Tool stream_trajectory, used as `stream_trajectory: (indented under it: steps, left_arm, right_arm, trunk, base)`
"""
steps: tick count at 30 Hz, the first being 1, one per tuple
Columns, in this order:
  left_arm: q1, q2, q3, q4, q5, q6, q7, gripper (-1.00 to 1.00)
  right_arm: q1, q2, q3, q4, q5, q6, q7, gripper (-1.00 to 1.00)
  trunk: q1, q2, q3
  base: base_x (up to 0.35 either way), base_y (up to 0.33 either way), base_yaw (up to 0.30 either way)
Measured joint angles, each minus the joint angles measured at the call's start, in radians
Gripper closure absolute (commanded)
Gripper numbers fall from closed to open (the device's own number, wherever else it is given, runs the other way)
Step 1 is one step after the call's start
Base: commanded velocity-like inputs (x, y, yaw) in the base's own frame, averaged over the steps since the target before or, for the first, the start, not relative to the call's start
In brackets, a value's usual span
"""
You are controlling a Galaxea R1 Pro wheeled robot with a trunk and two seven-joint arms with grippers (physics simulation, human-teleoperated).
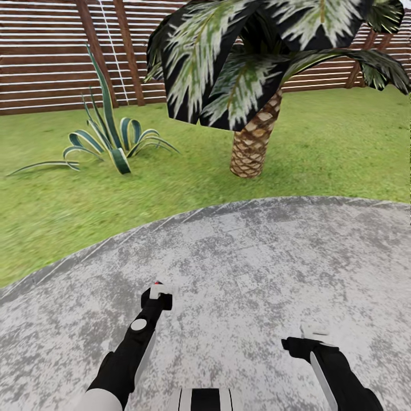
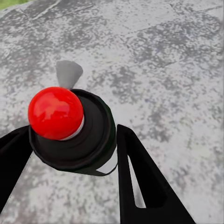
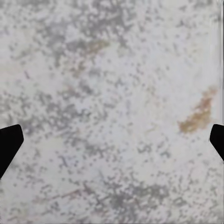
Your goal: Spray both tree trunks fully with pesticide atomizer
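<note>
While the pesticide atomizer (image 2: 74, 135) sits clamped between the left gripper's (image 2: 70, 161) dark fingers (image 2: 140, 182), its red cap pointing up along them toward the wrist camera, the bottle's long axis runs out past the fingertips, low over the grey paved floor (image 1: 257, 268). From the head view the left gripper (image 1: 158, 295) carries the bottle ahead of the robot's left side, a speck of red showing at its top. The right gripper (image 1: 305, 339) hangs beside it with nothing between its fingers, their dark tips (image 3: 9, 144) spread wide apart over bare paving.

Beyond the curved edge of the paving lies the lawn (image 1: 342, 148), and on it a short palm (image 1: 254, 85) with a scaly trunk (image 1: 255, 142), ahead and slightly right. A spiky striped plant (image 1: 111, 142) stands to the left, and the slatted wooden fence (image 1: 51, 57) closes the garden behind. The palm's trunk is of the kind the task names and is visible here, so it is a likely target for the spraying; the left arm alone is placed to aim.
</note>
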Motion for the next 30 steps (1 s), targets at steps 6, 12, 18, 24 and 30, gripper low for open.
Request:
stream_trajectory:
  steps: [6, 12, 18, 24, 30]
  left_arm:
    - [0.000, 0.002, 0.001, 0.000, 0.000, 0.003, 0.000, 1.00]
    - [0.000, 0.002, 0.003, 0.000, 0.000, 0.004, 0.000, 1.00]
    - [0.000, 0.002, 0.003, 0.000, 0.000, 0.005, 0.001, 1.00]
    - [0.000, 0.002, 0.003, 0.000, 0.000, 0.005, 0.001, 1.00]
    - [0.000, 0.002, 0.003, 0.000, 0.000, 0.005, 0.000, 1.00]
  right_arm:
    - [0.000, 0.000, -0.026, 0.000, 0.000, 0.001, 0.000, -1.00]
    - [0.000, 0.000, -0.031, 0.000, 0.000, 0.001, 0.000, -1.00]
    - [0.000, 0.000, -0.031, 0.000, -0.001, 0.001, 0.000, -1.00]
    - [0.000, 0.000, -0.032, 0.000, 0.000, 0.001, 0.000, -1.00]
    - [0.000, 0.000, -0.032, 0.000, -0.001, 0.001, 0.000, -1.00]
  trunk:
    - [-0.003, 0.001, 0.024]
    - [-0.005, 0.003, 0.052]
    - [-0.022, 0.031, 0.080]
    - [-0.045, 0.073, 0.106]
    - [-0.068, 0.115, 0.127]
  base:
    - [0.000, 0.000, 0.000]
    - [0.000, 0.000, -0.071]
    - [0.000, 0.000, -0.144]
    - [0.000, 0.000, -0.141]
    - [0.000, 0.000, -0.040]
